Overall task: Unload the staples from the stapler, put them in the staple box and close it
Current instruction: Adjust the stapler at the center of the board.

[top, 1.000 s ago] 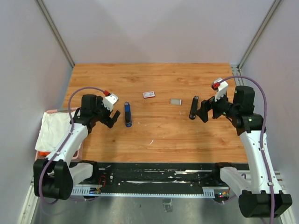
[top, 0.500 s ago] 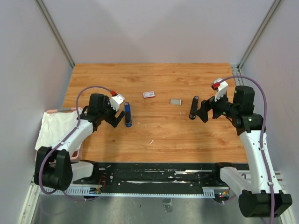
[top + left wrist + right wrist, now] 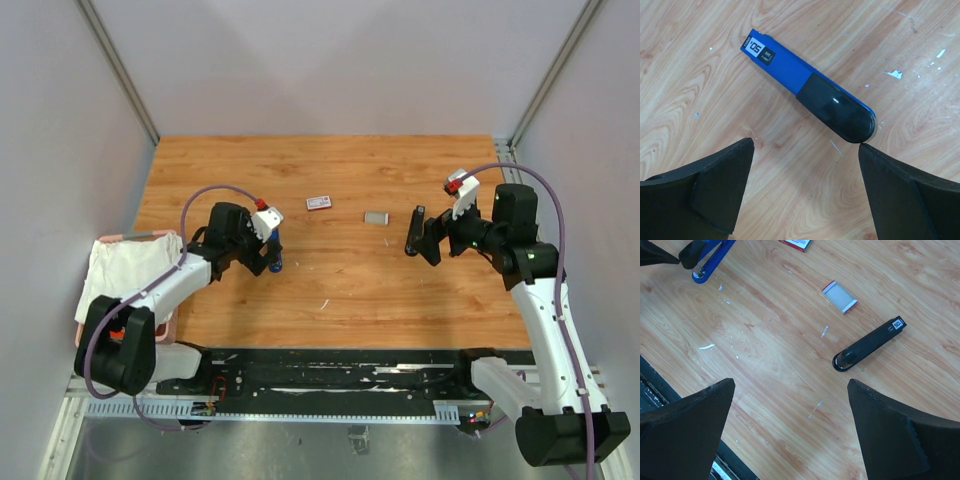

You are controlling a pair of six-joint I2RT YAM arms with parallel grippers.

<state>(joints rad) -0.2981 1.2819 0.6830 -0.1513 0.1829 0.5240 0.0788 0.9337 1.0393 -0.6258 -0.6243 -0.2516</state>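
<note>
Two arms open work on a stapler-emptying job. The left gripper [image 3: 805, 154] hovers just above the blue stapler [image 3: 807, 89], jaws spread as wide as they go and holding nothing. The stapler lies flat and closed on the table [image 3: 340, 290], toward its left edge, with its rounded black end lying about level with the fingertips. That placement suggests the arm is lining up to straddle the body for a grasp.

Near the right edge, the right gripper [image 3: 790, 385] is likewise fully open and empty. It hangs higher and just beside a black stapler [image 3: 870, 344], which also lies shut, apparently waiting or preparing to steady it.

Between the two staplers, nearer the far edge, a small silvery-grey block of staples [image 3: 840, 296] rests alone on the wood, touching nothing. A small red-and-white box [image 3: 319, 203] lies a little to the block's left.

Whether either stapler is loaded cannot be told, since both magazines are closed. The job appears barely begun: a stapler must first be gripped and opened. A white cloth [image 3: 120, 275] lies off the left edge, out of play.
</note>
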